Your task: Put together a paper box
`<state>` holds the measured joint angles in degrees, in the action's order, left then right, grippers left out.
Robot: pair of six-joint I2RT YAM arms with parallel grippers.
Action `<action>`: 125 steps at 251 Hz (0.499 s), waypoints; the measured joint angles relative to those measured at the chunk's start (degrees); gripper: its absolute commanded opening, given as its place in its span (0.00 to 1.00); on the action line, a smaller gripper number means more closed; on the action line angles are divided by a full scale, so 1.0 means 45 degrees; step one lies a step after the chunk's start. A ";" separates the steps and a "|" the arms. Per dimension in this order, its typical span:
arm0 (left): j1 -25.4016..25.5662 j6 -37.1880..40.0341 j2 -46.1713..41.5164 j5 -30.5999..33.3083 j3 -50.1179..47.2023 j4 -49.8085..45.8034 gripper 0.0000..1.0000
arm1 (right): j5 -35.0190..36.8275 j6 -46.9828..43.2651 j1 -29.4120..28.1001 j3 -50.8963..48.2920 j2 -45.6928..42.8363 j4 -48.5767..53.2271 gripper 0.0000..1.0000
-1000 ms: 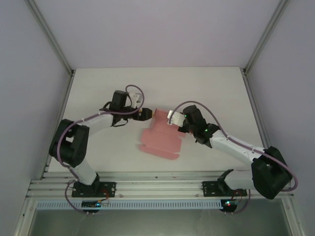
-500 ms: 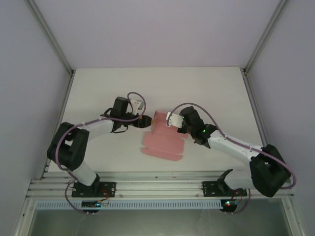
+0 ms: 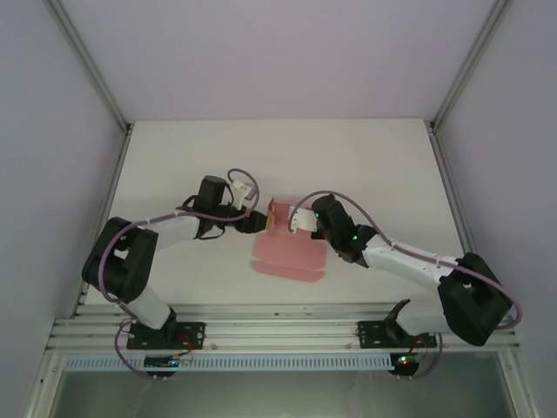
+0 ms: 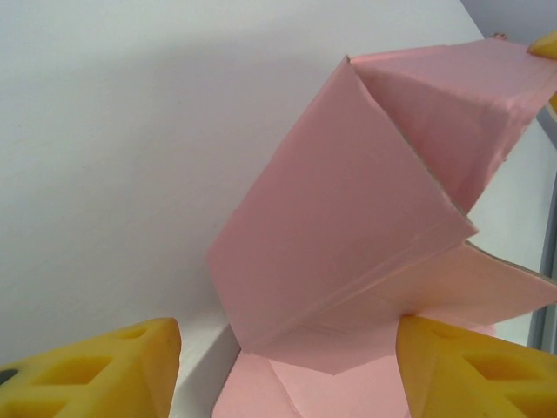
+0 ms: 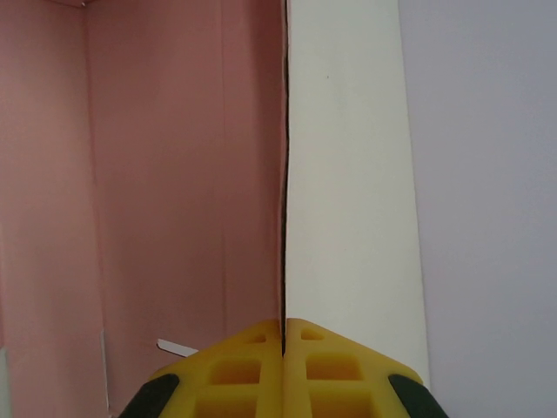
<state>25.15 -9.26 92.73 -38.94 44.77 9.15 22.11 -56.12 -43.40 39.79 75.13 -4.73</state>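
Observation:
The pink paper box (image 3: 289,254) lies mid-table, its far end folded up into a raised flap (image 3: 279,208). In the left wrist view the creased pink sheet (image 4: 348,226) rises between two wide-apart yellow fingers (image 4: 96,370); my left gripper (image 4: 287,374) is open at the sheet's left edge (image 3: 259,222). My right gripper (image 5: 284,344) is shut on a thin panel of the box seen edge-on, pink face (image 5: 174,174) to the left, white table top to the right. From above, the right gripper (image 3: 301,219) holds that flap at the box's far right corner.
Both arms lean in over the white table (image 3: 174,157) from the near edge. Grey walls and metal frame posts (image 3: 96,78) close in the sides and back. The aluminium rail (image 3: 278,326) holding the arm bases runs along the front.
My left gripper has moved toward the near edge, onto the box's left edge. My right gripper has turned with its flap, and the box's far end stands more folded up.

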 measured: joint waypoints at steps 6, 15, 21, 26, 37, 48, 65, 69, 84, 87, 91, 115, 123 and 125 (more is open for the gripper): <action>0.0039 0.0063 0.0024 0.0058 0.0000 0.0010 0.66 | 0.0112 -0.0073 -0.0068 -0.0097 0.0010 -0.0117 0.00; 0.0131 0.0160 0.0073 0.0204 0.0000 0.0019 0.67 | 0.0262 -0.0126 -0.0170 -0.0223 0.0029 -0.0233 0.00; 0.0204 0.0214 0.0087 0.0316 -0.0015 0.0053 0.67 | 0.0330 -0.0175 -0.0238 -0.0282 0.0049 -0.0291 0.00; 0.0253 0.0223 0.0087 0.0398 -0.0039 0.0097 0.66 | 0.0403 -0.0185 -0.0301 -0.0330 0.0068 -0.0330 0.00; 0.0374 0.0272 0.0087 0.0627 -0.0146 0.0306 0.66 | 0.0554 -0.0214 -0.0457 -0.0408 0.0117 -0.0374 0.00; 0.0461 0.0287 0.0087 0.0835 -0.0287 0.0549 0.66 | 0.0680 -0.0223 -0.0607 -0.0500 0.0146 -0.0491 0.00; 0.0593 0.0282 0.0087 0.1137 -0.0568 0.0933 0.66 | 0.0957 -0.0311 -0.0874 -0.0685 0.0214 -0.0801 0.00; 0.0607 0.0277 0.0087 0.1229 -0.0646 0.1039 0.66 | 0.1035 -0.0316 -0.0937 -0.0724 0.0238 -0.0869 0.00; 0.0719 0.0272 0.0087 0.1554 -0.0831 0.1413 0.64 | 0.1326 -0.0340 -0.1127 -0.0821 0.0306 -0.1078 0.00; 0.0763 0.0262 0.0087 0.1647 -0.0865 0.1506 0.63 | 0.1389 -0.0345 -0.1166 -0.0840 0.0325 -0.1127 0.00; 0.0787 0.0277 0.0087 0.1753 -0.0894 0.1588 0.63 | 0.1447 -0.0350 -0.1205 -0.0860 0.0345 -0.1175 0.00; 0.1219 0.0267 0.0087 0.2608 -0.1083 0.2181 0.63 | 0.1758 -0.0296 -0.1379 -0.0957 0.0403 -0.1375 0.00; 0.1389 0.0257 0.0087 0.2924 -0.1166 0.2380 0.63 | 0.1821 -0.0272 -0.1423 -0.0957 0.0403 -0.1384 0.00; 0.1443 0.0248 0.0087 0.3031 -0.1195 0.2453 0.63 | 0.1831 -0.0257 -0.1433 -0.0957 0.0403 -0.1384 0.00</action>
<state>31.64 -8.14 93.12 -25.30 39.40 20.18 30.35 -57.28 -49.84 35.48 76.95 -10.96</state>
